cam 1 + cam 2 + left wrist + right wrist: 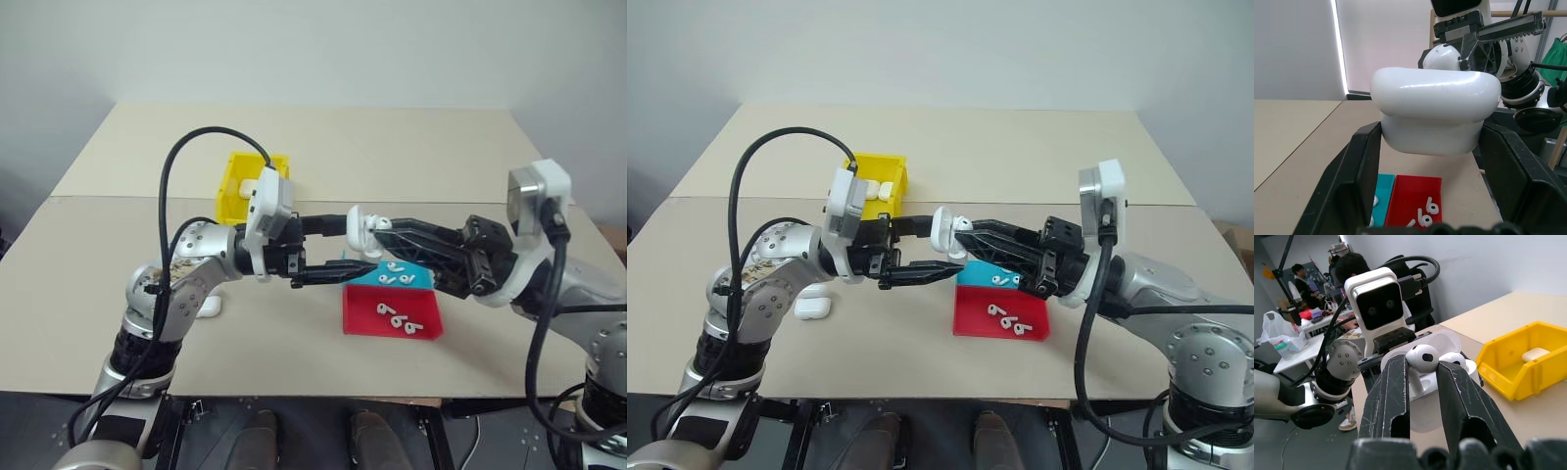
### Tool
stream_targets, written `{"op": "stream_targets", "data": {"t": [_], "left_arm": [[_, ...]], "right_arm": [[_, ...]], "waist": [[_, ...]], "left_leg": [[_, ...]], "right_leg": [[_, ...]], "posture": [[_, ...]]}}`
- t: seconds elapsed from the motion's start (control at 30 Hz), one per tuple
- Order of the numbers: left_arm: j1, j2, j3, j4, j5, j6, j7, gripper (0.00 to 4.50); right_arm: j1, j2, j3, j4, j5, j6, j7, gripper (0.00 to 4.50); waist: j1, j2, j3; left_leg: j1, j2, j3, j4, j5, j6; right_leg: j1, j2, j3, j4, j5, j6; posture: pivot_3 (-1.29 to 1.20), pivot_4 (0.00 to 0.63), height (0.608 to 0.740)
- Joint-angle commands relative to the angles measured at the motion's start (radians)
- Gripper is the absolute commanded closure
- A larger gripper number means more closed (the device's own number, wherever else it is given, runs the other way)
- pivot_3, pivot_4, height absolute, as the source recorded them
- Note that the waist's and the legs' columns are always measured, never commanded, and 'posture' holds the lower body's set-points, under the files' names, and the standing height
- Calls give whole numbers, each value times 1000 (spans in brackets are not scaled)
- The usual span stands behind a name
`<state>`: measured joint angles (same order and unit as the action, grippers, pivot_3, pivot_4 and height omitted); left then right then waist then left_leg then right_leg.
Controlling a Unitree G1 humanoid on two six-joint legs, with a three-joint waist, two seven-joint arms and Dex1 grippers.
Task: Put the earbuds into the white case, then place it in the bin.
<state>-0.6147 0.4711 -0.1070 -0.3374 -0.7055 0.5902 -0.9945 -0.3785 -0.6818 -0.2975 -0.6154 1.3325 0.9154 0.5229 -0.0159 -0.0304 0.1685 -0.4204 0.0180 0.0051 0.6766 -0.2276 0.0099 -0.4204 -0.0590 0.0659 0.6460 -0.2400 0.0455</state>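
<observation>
My left gripper (1432,134) is shut on the white case (1435,115), held above the table with its lid open. My right gripper (1422,366) is shut on one white earbud (1421,357), with the bud's head right at the open case (1442,382). A second earbud (1453,358) appears to sit in the case. In the head views the two grippers meet over the table's middle, with the case (360,228) between them. The yellow bin (240,186) stands behind my left gripper. More earbuds (397,318) lie in a red tray.
A red tray (364,299) and a teal tray (423,284), both holding earbuds, sit under my right gripper's fingers. Another white case (811,306) lies on the table by my left arm. Two more cases rest inside the bin. People stand beyond the table (1298,276).
</observation>
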Motion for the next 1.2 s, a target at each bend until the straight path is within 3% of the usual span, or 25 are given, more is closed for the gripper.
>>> {"op": "stream_targets", "data": {"t": [0.03, 0.9, 1.2], "left_arm": [[-12, -3, 16, -26, -10, -17, -5, 1719], [-35, -39, 2, 28, 34, -43, -21, 1719], [-39, -44, 6, 36, 42, -48, -27, 1719]], "right_arm": [[13, -29, 14, -19, -25, -23, 13, 3867], [42, -120, 85, -60, -112, -85, 88, 3867], [45, -133, 84, -61, -116, -92, 92, 853]], "waist": [[0, 0, 0], [2, 0, 0], [2, 0, 0]], "left_leg": [[0, 0, 0, 0, 0, 0], [0, 0, 0, 0, 0, 0], [0, 0, 0, 0, 0, 0]], "right_leg": [[0, 0, 0, 0, 0, 0], [0, 0, 0, 0, 0, 0], [0, 0, 0, 0, 0, 0]], "posture": [[0, 150, 740], [0, 150, 740], [0, 150, 740]]}}
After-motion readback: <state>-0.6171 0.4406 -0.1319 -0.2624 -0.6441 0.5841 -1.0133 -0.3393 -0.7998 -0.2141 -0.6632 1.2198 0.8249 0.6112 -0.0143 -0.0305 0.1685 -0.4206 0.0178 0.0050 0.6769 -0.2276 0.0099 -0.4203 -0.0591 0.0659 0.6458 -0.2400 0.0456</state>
